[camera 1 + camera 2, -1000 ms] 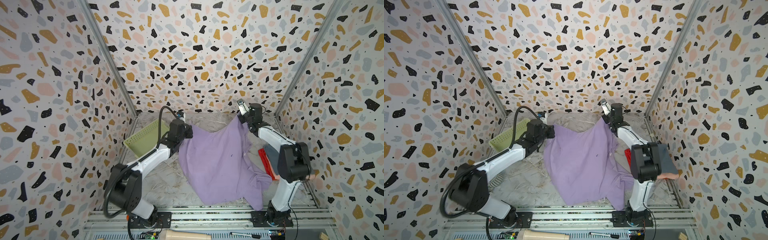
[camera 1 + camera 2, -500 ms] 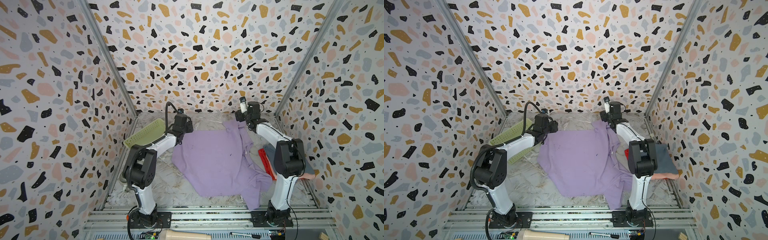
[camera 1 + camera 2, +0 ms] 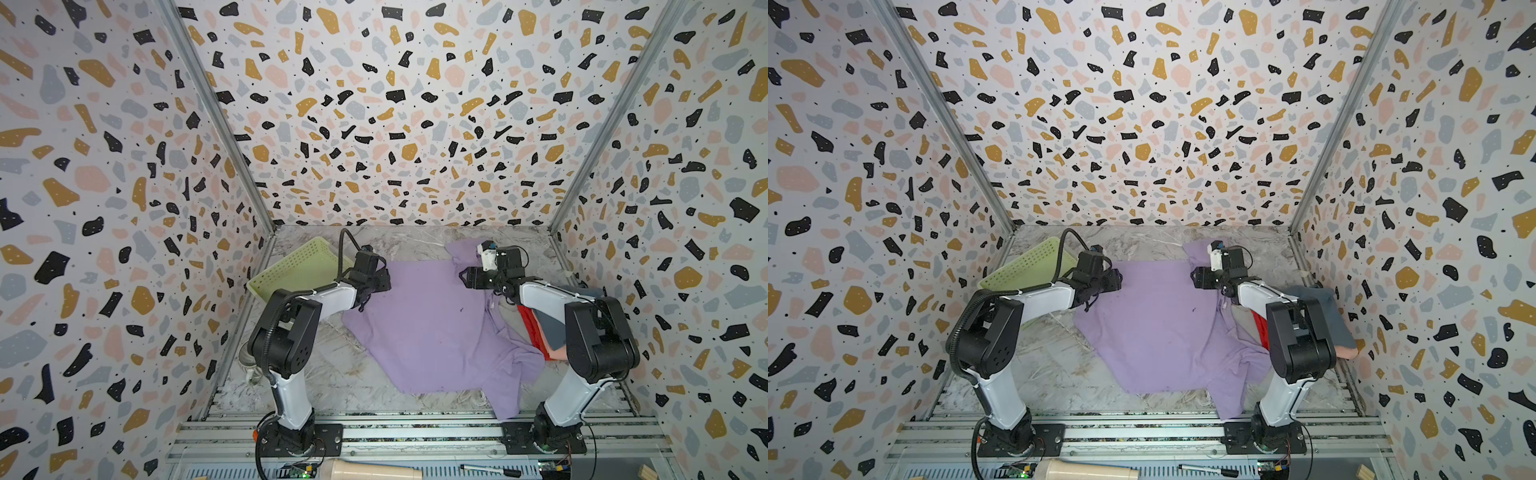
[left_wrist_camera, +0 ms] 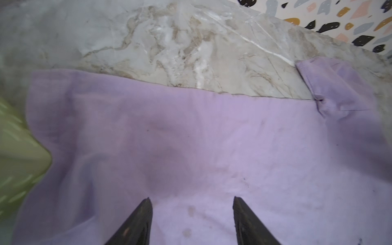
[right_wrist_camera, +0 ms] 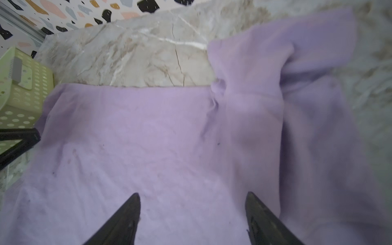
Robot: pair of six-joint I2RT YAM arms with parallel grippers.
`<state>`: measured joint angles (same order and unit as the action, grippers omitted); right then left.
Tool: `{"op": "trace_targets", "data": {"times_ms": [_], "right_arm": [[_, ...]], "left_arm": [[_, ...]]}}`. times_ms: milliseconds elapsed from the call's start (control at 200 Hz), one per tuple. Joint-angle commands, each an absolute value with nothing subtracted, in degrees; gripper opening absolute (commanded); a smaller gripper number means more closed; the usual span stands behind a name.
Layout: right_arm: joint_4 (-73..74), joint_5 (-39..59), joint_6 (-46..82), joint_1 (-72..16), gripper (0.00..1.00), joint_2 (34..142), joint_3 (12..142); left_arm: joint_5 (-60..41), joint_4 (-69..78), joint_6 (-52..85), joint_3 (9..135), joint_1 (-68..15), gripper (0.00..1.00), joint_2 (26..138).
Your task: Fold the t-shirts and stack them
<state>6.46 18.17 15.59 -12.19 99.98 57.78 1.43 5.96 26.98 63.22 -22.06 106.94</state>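
Ctr: spread t-shirt [image 3: 432, 332]; L: basket [image 3: 299, 266]; R: t-shirt stack [image 3: 546, 332]

left end effector [image 4: 191, 198] spread over lavender t-shirt [image 4: 191, 137]

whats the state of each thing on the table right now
lavender t-shirt: spread out unfolded, near right corner bunched
left gripper: open, empty, over the shirt
right gripper: open, empty, over the shirt
green lattice basket: tilted against left wall
t-shirt pile: grey on top, pink and red edges showing, partly hidden

lavender t-shirt [image 3: 432, 328]: soft matt cloth | tabletop [image 3: 336, 374]: smooth marble-look | basket [image 3: 299, 266]: pale green perforated plastic | rails [image 3: 415, 432]: ribbed metal
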Motion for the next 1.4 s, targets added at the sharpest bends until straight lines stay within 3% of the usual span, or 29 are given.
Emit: {"op": "trace_targets", "data": {"times_ms": [0, 250, 536, 721, 841, 1041, 1397], "right_arm": [[9.57, 19.29, 19.15, -12.65, 0.76, 100.61, 57.35], [11.29, 18.77, 18.17, -12.57, 0.76, 105.15, 59.30], [9.93, 19.35, 16.33, -10.64, 0.73, 114.43, 71.95], [9.52, 22.18, 16.13, -11.54, 0.73, 107.97, 69.70], [8.17, 21.97, 15.42, -14.52, 0.74, 102.05, 65.42], [5.97, 18.61, 17.88, -20.13, 0.75, 96.23, 57.62], [4.51, 11.36, 17.45, -20.21, 0.75, 95.94, 49.56]], "left_arm": [[6.23, 5.88, 26.54, 65.71, -18.85, 0.62, 110.28], [4.16, 6.94, 25.06, 70.37, -10.39, 0.62, 114.79], [-4.89, 8.19, 21.58, 74.80, -9.22, 0.62, 115.39], [-7.01, 5.47, 22.35, 65.26, -12.18, 0.60, 103.65], [-2.59, -0.52, 23.57, 60.22, -16.46, 0.60, 95.76], [-4.92, -1.58, 28.48, 51.67, -20.98, 0.59, 89.50], [-4.39, 5.46, 31.84, 48.54, -24.26, 0.58, 96.55]]}}
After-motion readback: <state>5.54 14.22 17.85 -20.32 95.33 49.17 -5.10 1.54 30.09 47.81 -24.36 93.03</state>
